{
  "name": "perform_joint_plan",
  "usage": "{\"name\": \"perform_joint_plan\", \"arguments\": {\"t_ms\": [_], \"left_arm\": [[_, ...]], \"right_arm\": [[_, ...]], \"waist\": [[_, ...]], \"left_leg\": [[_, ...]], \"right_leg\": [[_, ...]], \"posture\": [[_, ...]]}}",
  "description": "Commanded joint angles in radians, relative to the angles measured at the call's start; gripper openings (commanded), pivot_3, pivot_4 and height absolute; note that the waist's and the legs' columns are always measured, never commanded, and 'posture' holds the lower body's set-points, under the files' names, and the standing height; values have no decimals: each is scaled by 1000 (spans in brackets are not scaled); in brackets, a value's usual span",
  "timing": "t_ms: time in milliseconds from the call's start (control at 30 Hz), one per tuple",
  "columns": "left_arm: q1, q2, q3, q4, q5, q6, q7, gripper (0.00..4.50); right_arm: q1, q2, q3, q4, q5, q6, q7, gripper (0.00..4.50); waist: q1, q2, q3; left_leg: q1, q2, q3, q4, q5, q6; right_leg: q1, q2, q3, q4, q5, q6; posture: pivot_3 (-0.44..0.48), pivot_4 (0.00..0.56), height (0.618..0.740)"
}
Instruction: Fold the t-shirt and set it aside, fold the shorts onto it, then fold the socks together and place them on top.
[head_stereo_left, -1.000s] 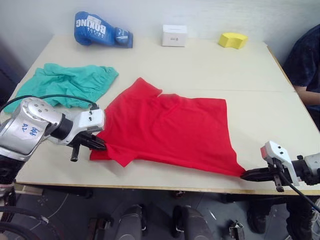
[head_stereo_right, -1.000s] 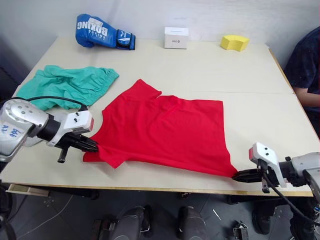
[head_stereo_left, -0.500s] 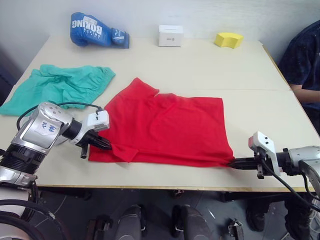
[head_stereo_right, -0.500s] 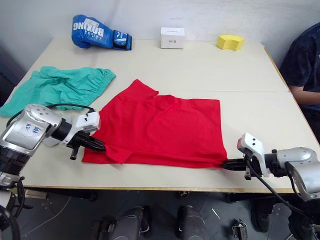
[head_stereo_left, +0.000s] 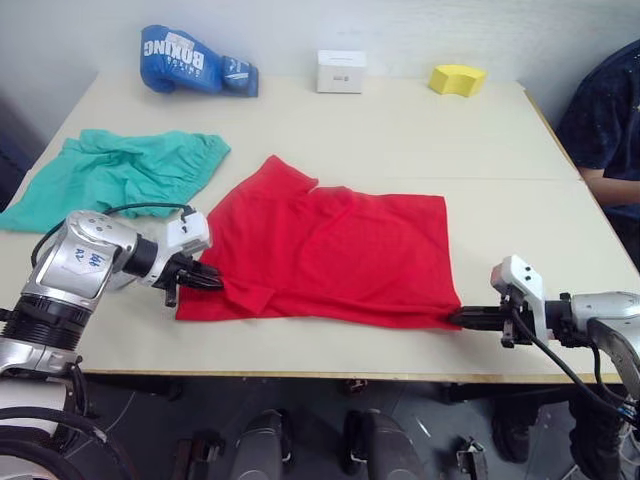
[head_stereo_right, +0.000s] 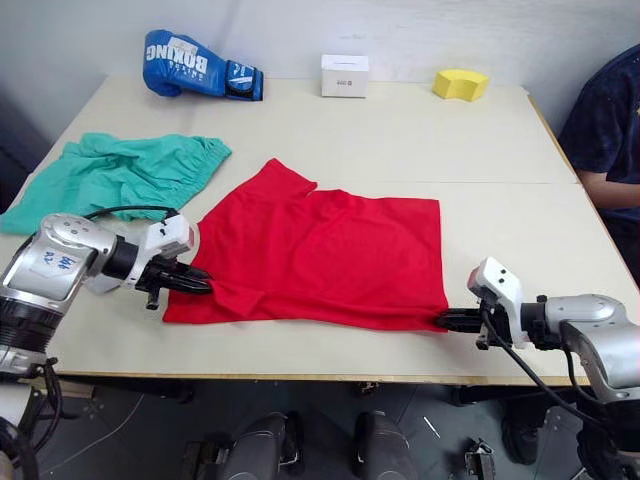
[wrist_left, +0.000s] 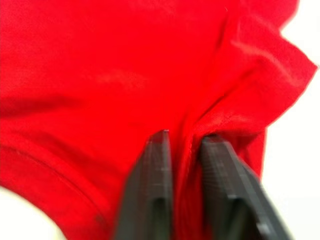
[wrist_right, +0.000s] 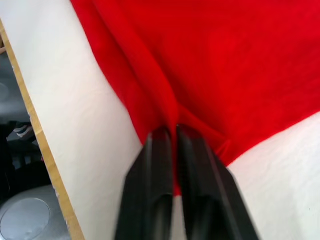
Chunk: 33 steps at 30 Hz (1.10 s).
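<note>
The left claw (head_stereo_left: 210, 281) pinches the t-shirt (head_stereo_left: 340, 255) at its near left corner. The right claw (head_stereo_left: 463, 317) pinches its near right corner on the table (head_stereo_left: 400, 130).

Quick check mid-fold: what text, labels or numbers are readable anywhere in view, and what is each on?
"BOXING": white print on the blue boxing glove at the table's far edge.
Small dark mark on the white box: too small to read.
Blue handwritten marks on the white sticker on the left arm: not legible.
</note>
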<state>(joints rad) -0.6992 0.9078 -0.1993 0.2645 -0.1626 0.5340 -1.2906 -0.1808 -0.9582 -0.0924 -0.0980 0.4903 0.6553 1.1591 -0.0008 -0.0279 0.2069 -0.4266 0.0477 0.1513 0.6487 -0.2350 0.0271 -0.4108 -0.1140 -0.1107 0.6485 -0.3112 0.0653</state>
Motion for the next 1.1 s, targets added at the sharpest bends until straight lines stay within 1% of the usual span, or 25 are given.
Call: {"name": "perform_joint_plan", "arguments": {"t_ms": [33,133,233,267,300,367,400,500,533,567,633,667,700,733,800,833,900,933,967,1000,1033,1100], "left_arm": [[28,-8,95,-34,-35,2,63,2293],[77,-55,186,-66,-57,-7,179,3274],[126,-118,288,-64,-39,-78,356,4225],[139,-129,312,-61,-38,-91,389,4496],[163,-136,342,-68,-49,-120,402,4500],[203,-146,398,-90,-94,-142,401,4500],[219,-150,426,-105,-122,-144,394,4500],[277,-123,491,-151,-177,-192,340,4500],[310,-109,508,-196,-218,-182,294,4116],[334,-98,512,-231,-242,-180,261,3927],[390,-77,491,-305,-260,-175,213,3288],[425,-82,455,-352,-242,-190,214,2959],[456,-94,419,-390,-220,-206,224,2664],[475,-113,393,-412,-198,-221,248,2369],[491,-137,373,-425,-178,-234,288,1750],[512,-174,373,-428,-163,-233,347,1394],[579,-229,366,-443,-127,-238,432,797],[599,-243,361,-447,-109,-247,459,486],[619,-261,363,-448,-87,-250,501,146],[629,-273,364,-448,-72,-251,532,24],[642,-293,379,-437,-46,-263,588,24],[658,-322,404,-420,-32,-288,648,24]], "right_arm": [[10,8,-97,-45,37,-4,-39,1651],[51,11,-173,-61,51,-14,-66,2745],[102,15,-252,-83,68,-22,-79,3819],[114,16,-268,-89,68,-31,-84,4198],[124,25,-287,-98,70,-44,-94,4443],[144,33,-310,-127,89,-49,-92,4443],[155,35,-315,-147,99,-48,-86,4318],[181,52,-287,-253,124,-55,-89,3447],[178,81,-262,-300,134,-59,-113,3055],[170,110,-236,-332,134,-72,-137,2707],[151,186,-169,-394,123,-95,-194,1936],[144,238,-69,-417,31,-179,-226,1546],[139,286,38,-420,-90,-294,-260,1285],[134,344,115,-411,-163,-356,-305,916],[134,416,179,-385,-228,-412,-362,222],[147,446,230,-355,-272,-449,-380,0],[167,484,318,-285,-385,-555,-427,0],[171,495,337,-261,-416,-588,-446,0],[177,526,325,-244,-412,-595,-481,0],[181,547,312,-233,-404,-598,-504,0],[187,569,274,-224,-383,-591,-535,0],[196,581,227,-214,-364,-590,-557,0]], "waist": [[0,0,0],[1,0,0],[2,0,0],[2,0,0],[1,0,0],[-3,0,0],[-4,0,0],[-5,0,0],[-4,0,0],[-5,0,0],[-4,0,0],[-4,0,-1],[-4,0,-1],[-3,0,-3],[2,2,-3],[1,2,-3],[-3,-1,-5],[-4,-2,-7],[-5,-3,-7],[-6,-3,-7],[-6,-3,-7],[-4,-3,-7]], "left_leg": [[0,0,0,0,0,0],[0,0,0,0,0,0],[0,0,0,0,0,0],[0,0,0,0,0,0],[1,0,0,0,0,1],[1,0,0,0,0,1],[2,0,0,-1,0,0],[3,1,0,-2,0,-1],[3,1,0,-2,0,-1],[3,1,0,-2,0,-1],[3,1,0,-3,0,-2],[3,1,0,-3,-1,-3],[4,1,0,-3,-3,-6],[4,1,0,-3,-4,-8],[4,1,0,-4,-5,-9],[2,0,0,-3,-5,-9],[2,0,0,-2,-5,-8],[2,0,1,-2,-5,-7],[3,0,1,-2,-6,-7],[3,0,1,-2,-6,-7],[3,1,1,-3,-6,-7],[3,1,1,-3,-5,-7]], "right_leg": [[0,0,0,0,0,0],[0,0,0,0,0,0],[1,0,0,1,0,0],[1,0,0,0,0,0],[1,-1,0,1,0,0],[1,0,0,1,0,0],[1,0,1,1,0,0],[1,0,1,1,0,0],[1,0,1,1,0,0],[1,0,1,1,0,0],[2,0,1,0,0,0],[2,0,1,0,0,0],[2,0,1,0,0,0],[2,0,1,-1,0,0],[2,0,1,-2,0,0],[1,0,1,-1,0,0],[1,0,1,-1,0,0],[2,0,2,-2,0,0],[2,0,2,-2,0,0],[2,0,2,-2,0,0],[2,0,2,-2,0,0],[2,0,2,-1,0,0]], "posture": [[0,150,740],[0,150,740],[0,150,740],[0,150,740],[0,150,740],[0,150,740],[0,150,740],[0,150,740],[0,150,740],[0,150,740],[0,150,740],[0,150,740],[0,150,740],[0,150,740],[0,150,740],[0,150,740],[0,150,740],[0,150,740],[0,150,740],[0,150,740],[0,150,740],[0,150,740]]}}
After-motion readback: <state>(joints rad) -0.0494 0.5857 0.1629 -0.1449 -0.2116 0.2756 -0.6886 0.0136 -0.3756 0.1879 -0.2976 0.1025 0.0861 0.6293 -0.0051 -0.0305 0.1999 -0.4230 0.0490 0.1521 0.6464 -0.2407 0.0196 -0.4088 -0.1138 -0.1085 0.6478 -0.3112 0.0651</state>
